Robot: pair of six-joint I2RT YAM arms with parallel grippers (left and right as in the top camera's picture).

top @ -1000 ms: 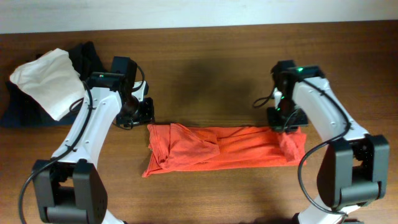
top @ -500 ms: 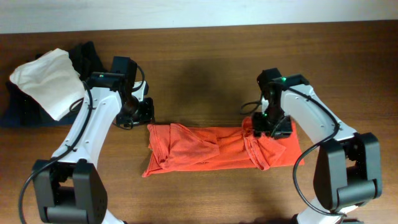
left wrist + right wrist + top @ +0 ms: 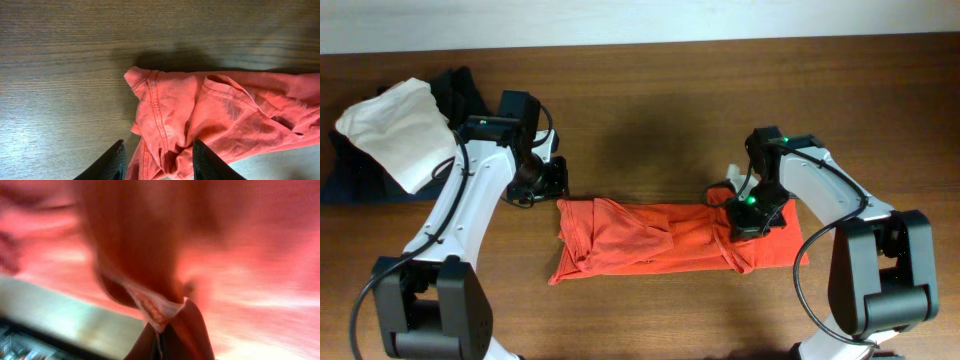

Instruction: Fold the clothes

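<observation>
Overhead view, item one: orange-red T-shirt (image 3: pixel 650 240), lying as a long crumpled band across the middle of the tabletop (image 3: pixel 650 110), its right end doubled over toward the centre. Item two: right tool (image 3: pixel 748 218), low over that doubled-over end. The right wrist view, heavily blurred, shows it pressed together on a ridge of the red fabric. Item three: left tool (image 3: pixel 552 184), just beside the band's upper left corner. The left wrist view shows its dark fingers (image 3: pixel 112 162) spread above a stitched edge of the shirt, gripping nothing. Off to the far left, well apart from the work: a white garment (image 3: pixel 395 135) resting on dark garments (image 3: pixel 350 180). Hazards, as judged: the pinch looks thin and taken on a bunched ridge, so the cloth may slip out mid-carry and leave the flap short or skewed. Only one end is held, and with the left end unpinned a pull toward the centre could drag the whole band along the wood rather than fold it. The layers lie wrinkled and uneven, so any new fold is likely to trap creases and land with ragged edges. The blur in the wrist view suggests quick motion, which would add to each risk.
</observation>
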